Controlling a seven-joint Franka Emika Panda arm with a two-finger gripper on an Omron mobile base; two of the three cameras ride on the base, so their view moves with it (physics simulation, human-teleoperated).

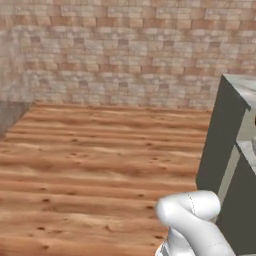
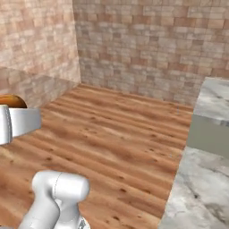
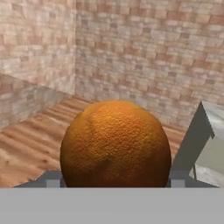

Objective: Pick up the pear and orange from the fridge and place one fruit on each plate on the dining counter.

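Note:
The orange (image 3: 115, 143), round and shading to brown low down, sits between my two finger tips, and my gripper (image 3: 114, 181) is shut on it. In the right base view the orange (image 2: 10, 101) peeks in at the left edge, on top of my white hand (image 2: 20, 121), held high above the floor. The dining counter (image 2: 201, 188), marble-topped with olive-grey sides, stands to the right; its side (image 1: 220, 145) shows in the left base view and its corner (image 3: 192, 138) in the hand view. The pear, the fridge and the plates are out of view.
A wooden plank floor (image 1: 100, 160) stretches ahead to brick walls (image 2: 147, 44) that meet in a corner at the far left. My arm's white elbow (image 1: 192, 210) rises low in the base views.

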